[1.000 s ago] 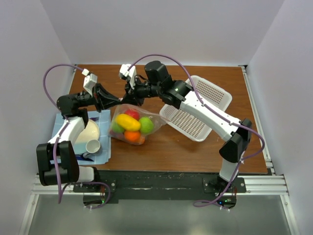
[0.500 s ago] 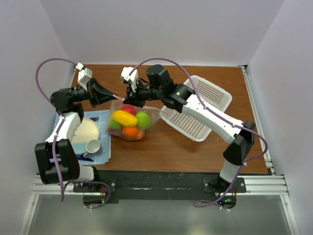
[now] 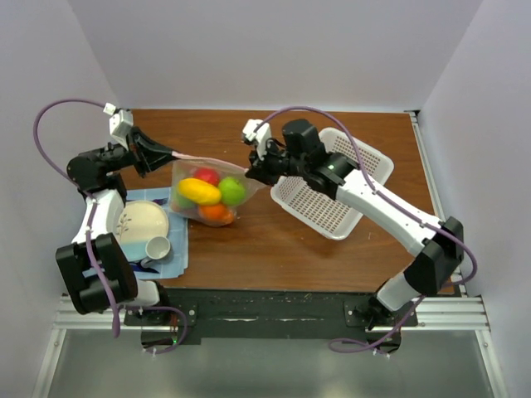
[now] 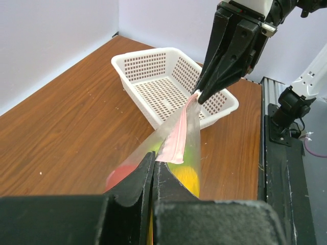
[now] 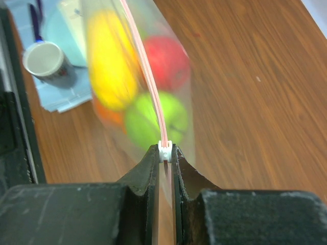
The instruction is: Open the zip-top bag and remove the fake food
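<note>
Top view: zip-top bag (image 3: pixel 207 186) w/ fake food (image 3: pixel 202 192) stretched betw. left claw (image 3: pixel 168 153) and right claw (image 3: pixel 249 172), left-centre of the surface (image 3: pixel 282 249); step looks like unzipping. Left wrist view: left claw clamped fully on one end of the pink zip strip (image 4: pixel 176 140), right claw pinching the other. Right wrist view: right claw closed on the white slider (image 5: pixel 164 148); next move prob. needs a straight pull along the strip, bag taut.

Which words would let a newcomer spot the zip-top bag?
On the brown table, look left of the white basket. The zip-top bag is stretched between the left gripper and the right gripper: the only clear thing, with a pink strip and coloured fake food inside.
</note>
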Robot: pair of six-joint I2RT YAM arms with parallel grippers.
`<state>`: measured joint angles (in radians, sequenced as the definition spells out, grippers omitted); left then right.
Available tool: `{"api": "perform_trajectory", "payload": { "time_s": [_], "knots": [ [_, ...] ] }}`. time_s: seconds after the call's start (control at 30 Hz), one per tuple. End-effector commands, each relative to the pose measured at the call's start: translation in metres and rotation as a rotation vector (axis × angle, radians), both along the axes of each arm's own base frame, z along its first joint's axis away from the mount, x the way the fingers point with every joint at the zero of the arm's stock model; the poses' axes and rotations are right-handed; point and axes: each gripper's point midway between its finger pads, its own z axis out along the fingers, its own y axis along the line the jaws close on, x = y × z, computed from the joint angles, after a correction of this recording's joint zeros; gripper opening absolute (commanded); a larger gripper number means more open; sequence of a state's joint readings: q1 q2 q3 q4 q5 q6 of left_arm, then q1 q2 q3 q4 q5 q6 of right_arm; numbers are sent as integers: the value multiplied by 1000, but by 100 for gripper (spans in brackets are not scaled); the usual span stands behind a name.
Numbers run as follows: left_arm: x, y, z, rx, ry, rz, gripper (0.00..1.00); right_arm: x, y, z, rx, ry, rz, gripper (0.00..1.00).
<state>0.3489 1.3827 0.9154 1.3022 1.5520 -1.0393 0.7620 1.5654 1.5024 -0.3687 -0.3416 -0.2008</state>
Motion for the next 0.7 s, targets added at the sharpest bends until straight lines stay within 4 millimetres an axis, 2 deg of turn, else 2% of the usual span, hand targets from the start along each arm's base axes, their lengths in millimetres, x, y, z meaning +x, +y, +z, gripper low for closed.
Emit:
{"api": "perform_trajectory", "payload": {
  "time_s": [0.0, 0.17, 0.2, 0.27, 0.37, 0.4, 0.43, 0.5, 0.53, 0.6, 0.67],
  "knots": [
    [-12, 3, 40, 220, -610, 32, 0, 15, -44, -1, -12, -36, -152, 9],
    [-12, 3, 36, 214, -594, 32, 0, 17, -58, -14, -30, -32, -218, 14],
    [-13, 3, 35, 214, -590, 32, 0, 15, -59, -22, -41, -18, -222, 17],
    [-16, 1, 31, 210, -579, 32, 0, 15, -61, -28, -38, -1, -244, 28],
    [-25, -3, 22, 205, -556, 25, 0, 13, -65, -34, -27, 23, -270, 31],
    [-28, -5, 20, 205, -551, 23, 0, 14, -68, -33, -28, 17, -294, 33],
    [-31, -8, 12, 199, -527, 13, 0, 14, -70, -31, -22, 24, -309, 45],
    [-39, -14, 5, 197, -510, -6, 0, 14, -73, -18, 13, 18, -334, 58],
    [-44, -20, -6, 189, -478, -32, 0, 12, -72, -11, 48, 30, -348, 66],
    [-54, -29, -15, 186, -461, -61, 0, 8, -65, 3, 122, 46, -336, 69],
    [-62, -37, -29, 166, -416, -90, 0, 4, -60, 14, 205, 89, -350, 69]
  ]
}}
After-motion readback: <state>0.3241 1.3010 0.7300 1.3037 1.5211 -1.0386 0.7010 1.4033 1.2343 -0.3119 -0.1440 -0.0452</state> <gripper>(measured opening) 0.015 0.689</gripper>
